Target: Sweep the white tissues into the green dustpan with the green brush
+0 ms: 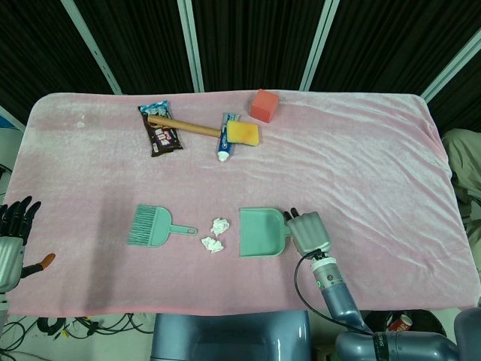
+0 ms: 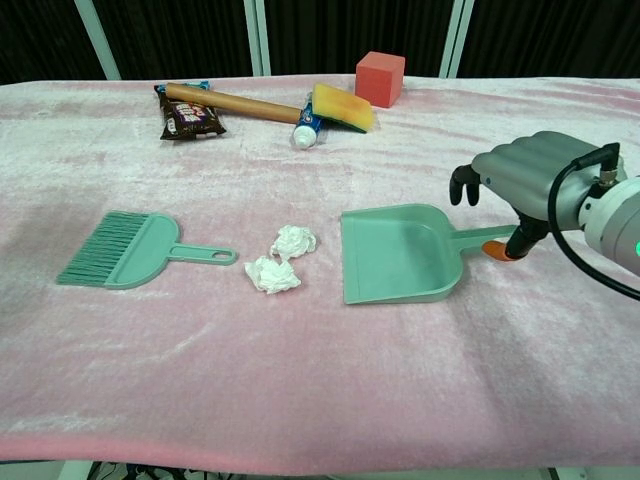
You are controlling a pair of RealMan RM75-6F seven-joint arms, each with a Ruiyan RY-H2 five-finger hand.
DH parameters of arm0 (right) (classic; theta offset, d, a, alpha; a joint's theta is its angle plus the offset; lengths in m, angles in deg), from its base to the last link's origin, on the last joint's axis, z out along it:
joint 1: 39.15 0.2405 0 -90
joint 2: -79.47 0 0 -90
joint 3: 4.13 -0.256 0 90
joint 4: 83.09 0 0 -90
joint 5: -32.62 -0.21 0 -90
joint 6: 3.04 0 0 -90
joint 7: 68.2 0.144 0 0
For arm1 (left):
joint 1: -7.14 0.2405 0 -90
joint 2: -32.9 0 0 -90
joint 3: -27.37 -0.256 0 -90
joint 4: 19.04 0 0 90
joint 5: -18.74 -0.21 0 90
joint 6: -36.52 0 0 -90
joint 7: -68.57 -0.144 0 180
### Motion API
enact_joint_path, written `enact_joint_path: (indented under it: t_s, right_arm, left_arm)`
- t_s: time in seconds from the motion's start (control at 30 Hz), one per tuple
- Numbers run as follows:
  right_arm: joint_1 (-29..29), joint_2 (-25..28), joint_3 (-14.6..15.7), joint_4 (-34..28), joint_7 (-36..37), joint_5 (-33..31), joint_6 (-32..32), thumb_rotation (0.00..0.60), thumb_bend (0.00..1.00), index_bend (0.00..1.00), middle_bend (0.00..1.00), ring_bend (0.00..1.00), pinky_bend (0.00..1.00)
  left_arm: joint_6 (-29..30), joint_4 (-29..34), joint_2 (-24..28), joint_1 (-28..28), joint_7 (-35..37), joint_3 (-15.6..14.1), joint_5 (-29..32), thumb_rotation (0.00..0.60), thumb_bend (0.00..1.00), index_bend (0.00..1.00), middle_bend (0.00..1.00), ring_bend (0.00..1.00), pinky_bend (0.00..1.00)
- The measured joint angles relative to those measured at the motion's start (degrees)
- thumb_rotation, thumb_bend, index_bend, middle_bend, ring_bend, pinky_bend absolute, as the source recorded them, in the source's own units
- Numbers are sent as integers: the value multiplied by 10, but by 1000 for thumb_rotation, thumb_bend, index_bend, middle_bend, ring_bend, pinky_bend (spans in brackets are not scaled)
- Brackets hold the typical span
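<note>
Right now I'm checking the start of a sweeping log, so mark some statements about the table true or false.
1. The green plastic brush lies on the pink cloth, untouched. True.
2. The two crumpled white tissues already sit inside the green plastic dustpan. False: they lie on the cloth between brush and dustpan.
3. The right hand is at the dustpan's handle end. True.
4. The left hand holds the brush. False: it is at the table's left edge, holding nothing.
5. The red cube stands beside the tissues. False: it stands at the far edge.
</note>
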Motion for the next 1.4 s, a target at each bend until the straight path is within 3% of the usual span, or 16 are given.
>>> enact_joint_path:
  t_s: [0.8, 0.9, 1.1, 1.3, 1.4]
  right_arm:
    - [0, -15, 7, 27, 2, -30, 0, 600, 304, 419, 421, 653, 751]
    - [1, -17, 7, 29, 2, -29, -1, 600, 321, 460, 448, 660, 752]
    - [2, -19, 7, 33, 4, -29, -2, 600, 449, 661, 621, 731, 778]
    - [2, -14, 11, 32, 12, -17, 0, 600, 467, 699, 653, 752, 779]
    - [3, -5, 14, 26, 13, -11, 5, 600, 468, 699, 653, 752, 778]
  left_arm:
    - [-8, 0, 0, -3, 4, 3, 11, 600, 0, 0, 0, 0, 0]
    - [-8, 0, -1, -3, 4, 3, 11, 600, 0, 0, 0, 0, 0]
    - [-9, -1, 0, -3, 5, 3, 11, 600, 0, 0, 0, 0, 0]
    - [-12, 1, 1, -4, 4, 2, 11, 600, 0, 0, 0, 0, 6]
    - [-15, 5, 2, -5, -3, 2, 13, 600, 0, 0, 0, 7, 74]
